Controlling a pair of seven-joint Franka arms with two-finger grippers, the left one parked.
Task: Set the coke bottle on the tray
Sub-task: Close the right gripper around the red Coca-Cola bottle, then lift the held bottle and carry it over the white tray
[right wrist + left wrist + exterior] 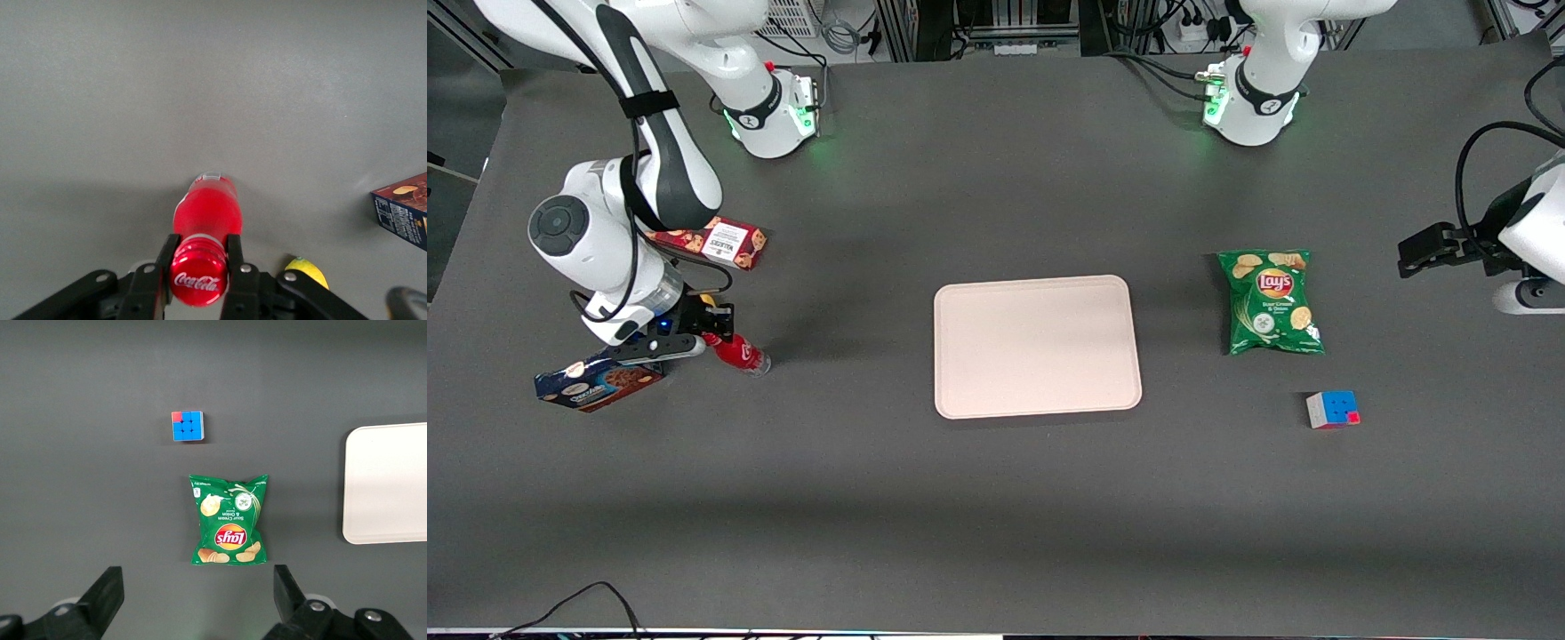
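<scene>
Between pincer [199, 267] fingers, "Coca-Cola"-capped coke bottle [205, 213].

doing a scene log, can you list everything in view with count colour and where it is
coke bottle: 1, red cap and label, held at the neck by the gripper, toward the working arm's end of the table
tray: 1, pale beige-pink, mid table, nothing on it
blue cookie box: 1, dark blue, beside the bottle, nearer the front camera
red cookie box: 1, red, farther from the front camera than the bottle
yellow lump: 1, yellow, beside the gripper, partly hidden
chips bag: 1, green, toward the parked arm's end
puzzle cube: 1, mostly blue, nearer the front camera than the chips
table: 1, dark grey
gripper: 1, black fingers shut on the bottle neck
</scene>
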